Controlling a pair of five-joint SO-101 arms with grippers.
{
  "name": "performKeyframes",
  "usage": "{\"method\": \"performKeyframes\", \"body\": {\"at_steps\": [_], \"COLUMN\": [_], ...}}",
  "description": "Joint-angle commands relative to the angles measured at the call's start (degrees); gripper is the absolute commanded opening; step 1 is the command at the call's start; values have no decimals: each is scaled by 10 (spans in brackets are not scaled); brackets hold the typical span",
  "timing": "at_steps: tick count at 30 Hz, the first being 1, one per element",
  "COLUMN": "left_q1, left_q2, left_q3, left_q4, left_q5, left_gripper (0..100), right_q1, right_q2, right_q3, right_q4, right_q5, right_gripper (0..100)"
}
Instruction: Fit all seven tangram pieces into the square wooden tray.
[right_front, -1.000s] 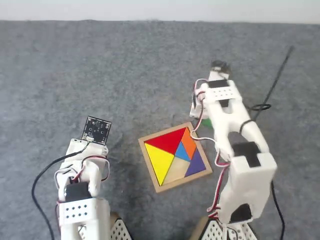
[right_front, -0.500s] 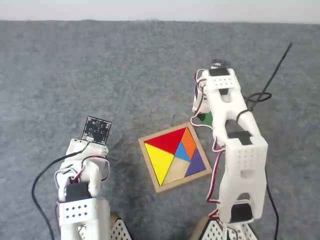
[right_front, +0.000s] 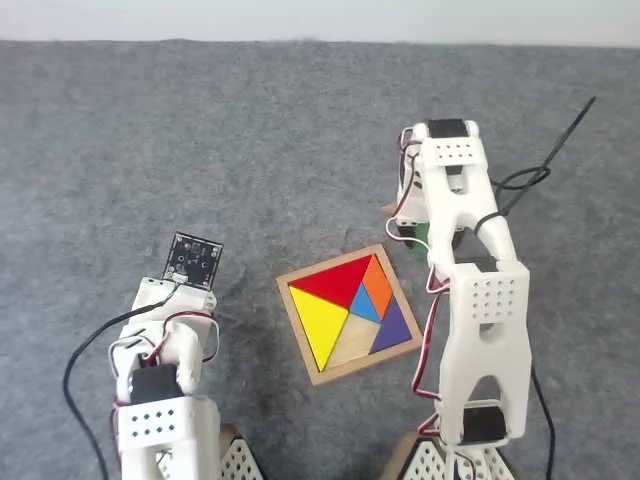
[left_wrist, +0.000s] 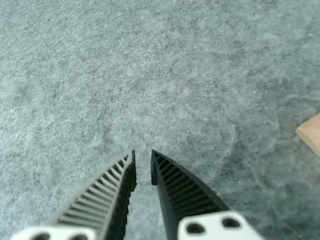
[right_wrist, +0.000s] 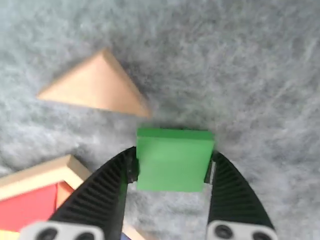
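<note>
The square wooden tray (right_front: 300, 283) lies mid-table and holds red (right_front: 335, 280), yellow (right_front: 316, 318), orange (right_front: 378, 285), blue (right_front: 365, 305) and purple (right_front: 393, 325) pieces around a pale gap (right_front: 350, 346). My right gripper (right_wrist: 172, 156) is shut on the green square piece (right_wrist: 174, 159), just beyond the tray's far right corner (right_wrist: 45, 172). From above, the green piece (right_front: 421, 238) peeks out under the right arm. A tan triangle (right_wrist: 95, 85) lies on the carpet just past it, apart from the tray. My left gripper (left_wrist: 142, 153) hangs over bare carpet, shut on nothing.
Grey carpet covers the table. The left arm (right_front: 165, 385) sits at the near left, well away from the tray, whose corner (left_wrist: 311, 133) appears in the left wrist view. A black cable (right_front: 555, 150) runs behind the right arm.
The right arm has closed its gripper. The green piece is now in its grip near the tray's far right corner. The left arm has not moved.
</note>
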Motion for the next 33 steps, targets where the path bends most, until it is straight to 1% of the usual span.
{"method": "performKeyframes", "body": {"at_steps": [1, 6, 8, 12, 15, 19, 24, 27, 30, 33], "left_q1": [-2, -2, -2, -2, -3, -4, -4, -4, -4, -4], "left_q2": [-9, -9, -9, -9, -9, -9, -9, -9, -9, -9], "left_q3": [-2, -2, -2, -2, -2, -2, -2, -2, -2, -2], "left_q4": [1, 2, 2, 3, 3, 3, 3, 3, 3, 3], "left_q5": [-4, -5, -20, -28, -28, -28, -30, -30, -30, -30], "left_gripper": [48, 48, 48, 48, 48, 48, 48, 48, 48, 48], "right_q1": [15, 16, 15, 14, 0, -59, -176, -238, -279, -311], "right_q2": [-39, -109, -147, -243, -320, -410, -509, -549, -559, -559], "right_q3": [-38, -27, -4, 83, 172, 324, 522, 610, 673, 707], "right_q4": [46, 62, 62, 60, 54, 7, -104, -183, -252, -280], "right_q5": [40, 82, 105, 153, 208, 280, 345, 389, 411, 412], "right_gripper": [129, 129, 129, 129, 129, 129, 129, 129, 129, 132]}}
